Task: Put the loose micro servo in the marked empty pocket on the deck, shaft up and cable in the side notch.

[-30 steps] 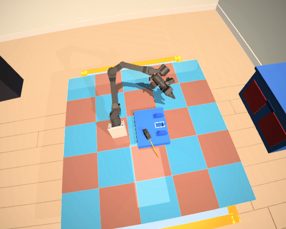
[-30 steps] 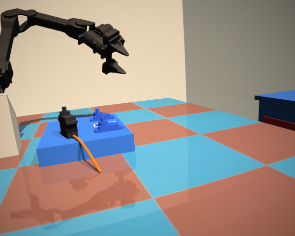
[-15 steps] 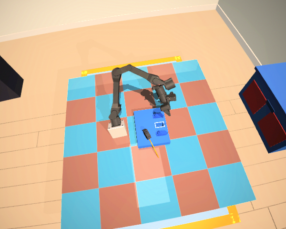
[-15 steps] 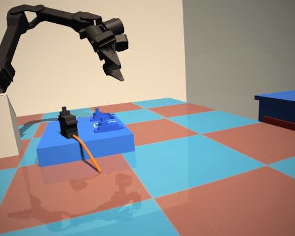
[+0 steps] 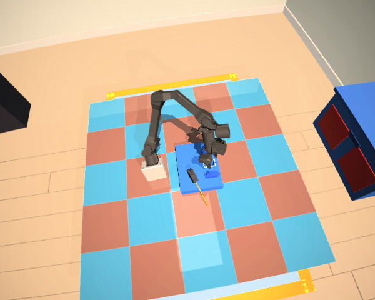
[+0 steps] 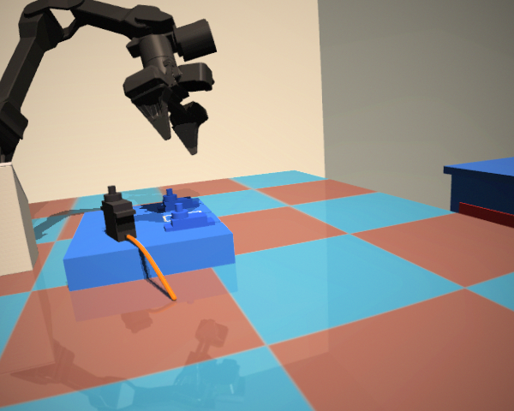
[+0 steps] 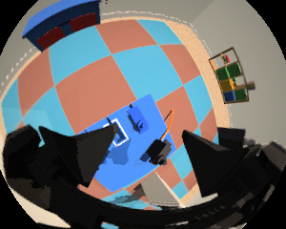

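Observation:
The loose black servo [image 5: 192, 175] [image 6: 119, 221] [image 7: 158, 152] stands on the blue deck [image 5: 187, 189] [image 6: 200, 259] [image 7: 126, 177] with its shaft up, outside the marked pocket. Its orange cable [image 5: 202, 194] [image 6: 153, 263] [image 7: 170, 125] runs out past the deck's edge. The white pocket outline [image 6: 165, 218] [image 7: 122, 129] lies beside a blue seated servo [image 5: 212, 174] [image 6: 188, 220] [image 7: 137, 119]. My gripper [image 6: 180, 146] [image 7: 150, 132] is wide open and empty, pointing down high above the deck. In the top view it partly covers the pocket.
Another blue servo [image 6: 169, 201] sits beyond the pocket. The arm's pale base block [image 5: 155, 173] [image 6: 7, 221] stands beside the deck. A blue cabinet [image 5: 369, 106] [image 6: 492, 190] with red panels stands off the mat. A rack of coloured bins shows in the wrist view.

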Available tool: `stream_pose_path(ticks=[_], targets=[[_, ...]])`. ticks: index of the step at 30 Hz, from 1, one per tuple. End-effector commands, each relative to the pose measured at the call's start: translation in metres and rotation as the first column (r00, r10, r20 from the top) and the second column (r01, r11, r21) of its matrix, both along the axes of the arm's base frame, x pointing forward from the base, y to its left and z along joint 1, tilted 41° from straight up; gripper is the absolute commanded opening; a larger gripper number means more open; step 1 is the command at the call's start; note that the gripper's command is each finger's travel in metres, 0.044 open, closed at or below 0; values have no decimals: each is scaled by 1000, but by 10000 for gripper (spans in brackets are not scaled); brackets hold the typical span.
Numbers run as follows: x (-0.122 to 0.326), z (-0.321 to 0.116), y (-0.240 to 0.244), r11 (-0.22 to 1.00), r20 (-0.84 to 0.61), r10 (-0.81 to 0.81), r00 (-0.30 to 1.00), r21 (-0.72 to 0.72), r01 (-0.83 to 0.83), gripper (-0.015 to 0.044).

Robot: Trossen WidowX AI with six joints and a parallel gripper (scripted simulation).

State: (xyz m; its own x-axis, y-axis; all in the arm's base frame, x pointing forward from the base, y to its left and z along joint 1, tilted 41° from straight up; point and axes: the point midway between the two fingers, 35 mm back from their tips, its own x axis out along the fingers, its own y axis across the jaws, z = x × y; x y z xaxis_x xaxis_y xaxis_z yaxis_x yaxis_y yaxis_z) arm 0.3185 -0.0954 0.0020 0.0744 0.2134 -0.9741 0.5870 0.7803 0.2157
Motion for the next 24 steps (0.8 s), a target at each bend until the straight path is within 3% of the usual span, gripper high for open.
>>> stream_pose_path(ticks=[1, 12, 24], targets=[[-16, -11, -5, 995, -58, -74, 996, 65, 78, 440], [-64, -38, -13, 911, -251, -278, 927, 235, 337, 440], [-106, -52, -11, 729, -446, -422, 789, 351, 588, 440]])
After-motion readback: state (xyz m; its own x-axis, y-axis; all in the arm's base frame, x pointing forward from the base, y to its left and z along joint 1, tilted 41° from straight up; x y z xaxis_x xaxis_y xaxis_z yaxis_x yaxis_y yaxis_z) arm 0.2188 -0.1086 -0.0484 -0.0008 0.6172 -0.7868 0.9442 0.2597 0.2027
